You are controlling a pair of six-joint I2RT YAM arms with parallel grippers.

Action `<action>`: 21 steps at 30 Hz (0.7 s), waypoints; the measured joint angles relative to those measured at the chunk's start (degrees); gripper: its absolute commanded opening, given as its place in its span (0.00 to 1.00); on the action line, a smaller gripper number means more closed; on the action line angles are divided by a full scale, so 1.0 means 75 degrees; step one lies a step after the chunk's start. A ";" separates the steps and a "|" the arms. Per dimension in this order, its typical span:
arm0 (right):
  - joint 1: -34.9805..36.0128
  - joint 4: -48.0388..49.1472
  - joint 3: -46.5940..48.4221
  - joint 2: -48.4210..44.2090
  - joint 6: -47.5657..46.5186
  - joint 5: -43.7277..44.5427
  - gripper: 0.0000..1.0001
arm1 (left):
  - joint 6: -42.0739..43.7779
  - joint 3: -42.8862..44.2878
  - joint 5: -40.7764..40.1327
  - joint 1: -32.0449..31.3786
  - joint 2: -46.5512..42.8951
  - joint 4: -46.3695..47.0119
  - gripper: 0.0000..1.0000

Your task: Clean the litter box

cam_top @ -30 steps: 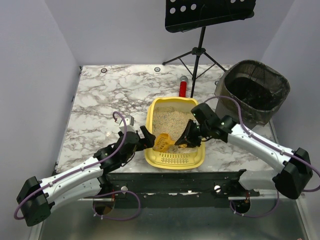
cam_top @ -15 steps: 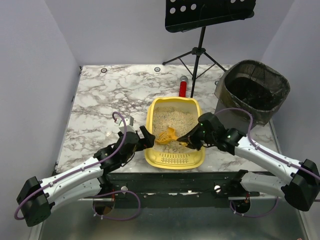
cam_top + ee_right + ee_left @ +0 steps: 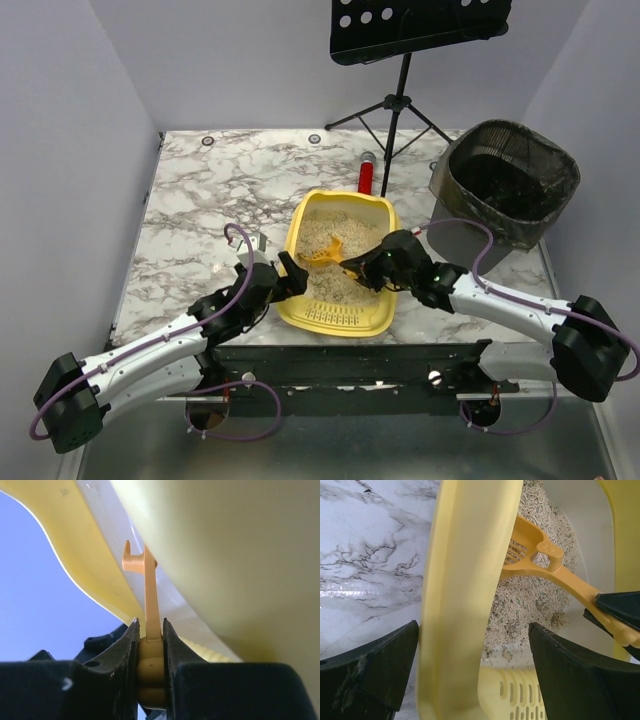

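Observation:
The yellow litter box [image 3: 335,316] lies at the table's near middle, with beige litter [image 3: 320,235] heaped in its far half. My right gripper [image 3: 362,268] reaches in over the box's right wall, shut on the handle of the orange slotted scoop [image 3: 326,252], whose head rests on the litter. The right wrist view shows the handle [image 3: 150,605] pinched between both fingers, gripper [image 3: 150,650]. My left gripper [image 3: 292,278] is open and straddles the box's left wall [image 3: 465,605], one finger outside and one inside, gripper [image 3: 475,650]. The scoop [image 3: 540,560] and dark clumps in the litter [image 3: 520,630] show there.
A black mesh bin [image 3: 510,180] with a dark liner stands at the far right. A black music stand [image 3: 400,100] rises behind the box, with a red cylinder [image 3: 366,178] at its foot. Marble tabletop [image 3: 210,200] spreads to the left.
My right gripper has lowered and swept the scoop from the box's near-left corner out to the middle of the litter. The box's near end has swung slightly left. The left arm barely moved.

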 measured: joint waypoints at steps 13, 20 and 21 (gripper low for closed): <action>0.0332 0.0991 -0.0242 0.0347 0.0466 0.1647 0.00 | -0.0140 -0.0356 0.0659 0.0000 0.0361 0.0344 0.89; 0.0408 0.2678 -0.0399 0.0959 -0.0152 0.2387 0.00 | -0.0017 -0.0361 0.0956 0.0020 0.0641 0.0513 0.85; 0.0437 0.2981 -0.0458 0.1035 -0.0187 0.2390 0.00 | -0.0017 -0.0361 0.1008 0.0035 0.0653 0.0527 0.85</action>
